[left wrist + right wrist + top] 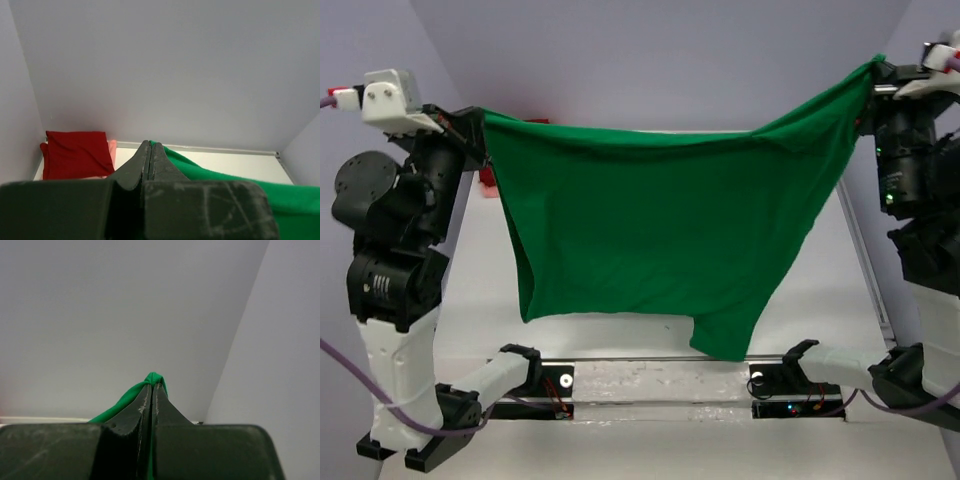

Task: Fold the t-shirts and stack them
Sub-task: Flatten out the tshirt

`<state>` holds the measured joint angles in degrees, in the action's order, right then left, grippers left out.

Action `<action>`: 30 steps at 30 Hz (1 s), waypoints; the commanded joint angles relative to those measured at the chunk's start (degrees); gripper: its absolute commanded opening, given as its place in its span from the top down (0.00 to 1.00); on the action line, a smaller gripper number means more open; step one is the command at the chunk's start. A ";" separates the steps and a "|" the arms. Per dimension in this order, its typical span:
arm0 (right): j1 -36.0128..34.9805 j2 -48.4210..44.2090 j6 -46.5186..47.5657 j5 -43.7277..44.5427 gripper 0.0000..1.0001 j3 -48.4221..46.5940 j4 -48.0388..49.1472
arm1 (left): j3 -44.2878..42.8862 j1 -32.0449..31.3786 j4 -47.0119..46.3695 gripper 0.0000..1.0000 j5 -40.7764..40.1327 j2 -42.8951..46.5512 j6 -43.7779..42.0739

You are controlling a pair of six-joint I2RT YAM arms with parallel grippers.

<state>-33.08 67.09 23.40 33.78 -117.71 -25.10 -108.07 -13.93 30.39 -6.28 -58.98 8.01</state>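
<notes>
The green shirt (660, 230) hangs in the air above the table (480, 300), stretched between the two arms. The left gripper (150, 150), at 10 o'clock in the top view, has its fingers pressed together on one upper corner of the cloth. The right gripper (152, 387), at 2 o'clock and higher, pinches the other corner in the same way. The dark red shirt (75, 152) lies folded at the 11 o'clock corner, on top of the pink shirt (112, 147).

I judge the step to be laying the green shirt flat. It probably goes best if both corners come level first. Then both arms lower together, so that the bottom edge touches first and the cloth rolls out without wrinkles. Neither pinch should loosen until the cloth lies flat.
</notes>
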 commanded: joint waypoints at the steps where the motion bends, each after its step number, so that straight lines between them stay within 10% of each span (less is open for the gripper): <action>1: -0.41 6.45 3.66 1.20 1.00 -4.36 3.83 | -2.58 -0.13 -6.04 1.00 0.04 -5.34 -0.63; 11: -2.94 14.04 7.71 1.99 1.00 -11.58 5.24 | -4.61 -1.00 -8.15 1.00 -0.04 -10.46 -1.86; 30: -18.34 -1.79 17.03 21.59 1.00 3.19 12.09 | 3.92 -2.50 -1.75 1.00 -2.33 7.30 -1.07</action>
<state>-50.76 64.95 39.00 51.59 -114.19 -15.55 -104.66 -16.19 28.10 -7.66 -50.85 7.31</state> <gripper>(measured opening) 0.012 0.014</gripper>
